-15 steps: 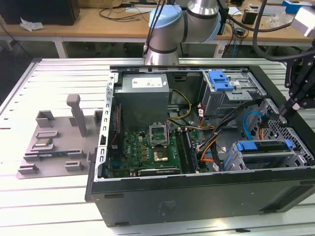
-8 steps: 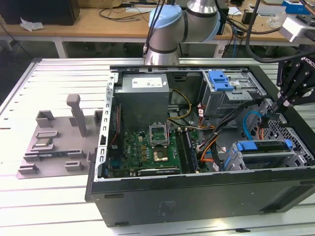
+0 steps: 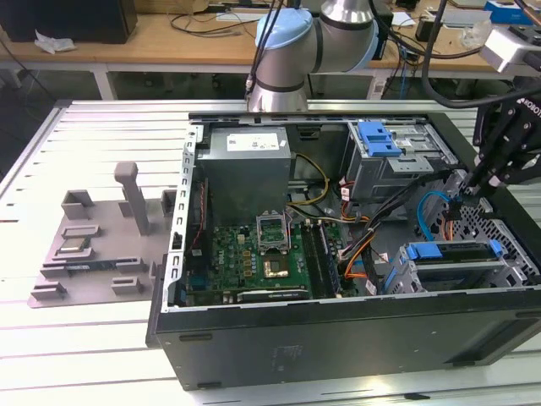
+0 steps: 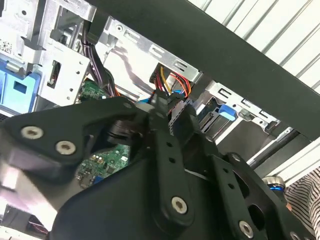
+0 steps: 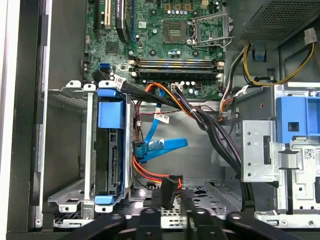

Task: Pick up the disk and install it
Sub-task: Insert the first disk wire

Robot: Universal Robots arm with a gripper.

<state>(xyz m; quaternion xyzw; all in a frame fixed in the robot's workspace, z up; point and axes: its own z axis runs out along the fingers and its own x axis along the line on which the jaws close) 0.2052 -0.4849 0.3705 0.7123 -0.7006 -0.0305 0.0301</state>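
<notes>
The end effector (image 3: 463,188) hung inside the open computer case (image 3: 338,338), toward the exterior view's right, its black linkage reaching down from the arm (image 3: 317,38). In both wrist views its fingers (image 5: 167,192) were partly open near a small black cable connector (image 4: 175,112), from which red, orange and yellow wires (image 4: 172,82) ran off.

The disk (image 3: 452,258) sat just below and beside the end effector in the exterior view, standing on edge in a grey metal cage (image 3: 507,275) at the case's near right corner, its blue bracket (image 3: 423,251) showing at the end. In the first wrist view the disk (image 5: 111,155) stood apart from the fingers, slotted between the cage walls with the blue bracket capping its end, and a blue ribbon cable (image 5: 162,146) lay between it and the connector.

Farther in, a second metal bay (image 3: 393,165) carried a blue plastic caddy (image 3: 378,138). The green motherboard (image 3: 254,254) covered the case floor, with a grey power supply box (image 3: 245,165) beyond it. The case rested on a slatted white counter (image 3: 76,330), where a grey fixture tray (image 3: 93,245) lay at the exterior view's left, well apart from the case.
</notes>
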